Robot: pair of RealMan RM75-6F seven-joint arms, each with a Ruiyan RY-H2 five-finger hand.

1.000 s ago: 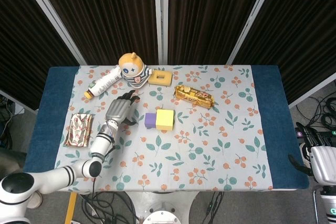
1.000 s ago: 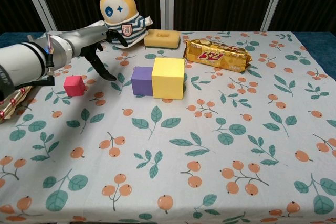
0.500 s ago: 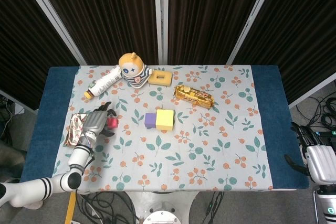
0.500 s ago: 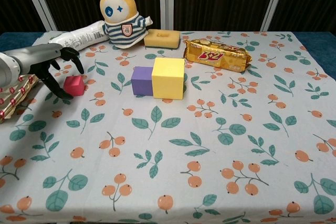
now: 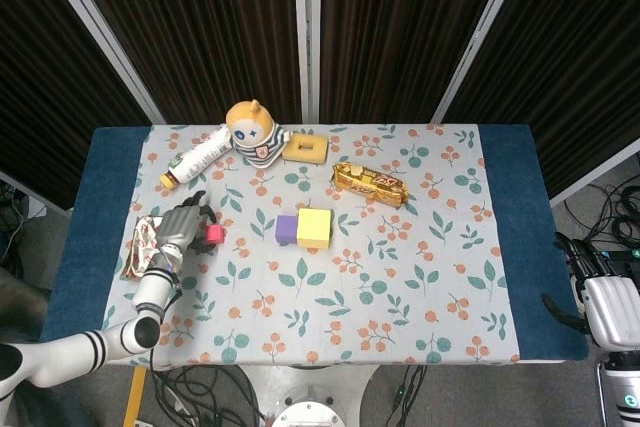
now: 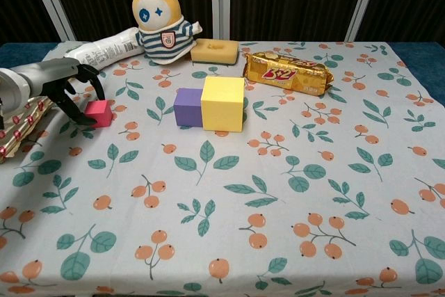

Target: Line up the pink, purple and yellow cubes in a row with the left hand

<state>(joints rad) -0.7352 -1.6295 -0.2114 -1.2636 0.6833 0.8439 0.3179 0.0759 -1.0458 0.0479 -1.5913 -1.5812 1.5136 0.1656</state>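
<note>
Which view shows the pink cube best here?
The chest view: the pink cube shows its top and front faces, with the left hand's fingers beside it. In the head view it is a small patch against the hand.

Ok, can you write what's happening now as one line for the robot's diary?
stage: reaching for pink cube | left hand: open, beside cube, not gripping | purple cube and yellow cube: touching, in row | right hand: idle off table edge

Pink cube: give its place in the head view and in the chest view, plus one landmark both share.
Head view: pink cube lies left of centre, at the left hand's fingertips.
Chest view: pink cube lies at the left edge, beside the same hand.
Shared landmark: the purple cube, to its right in both.
</note>
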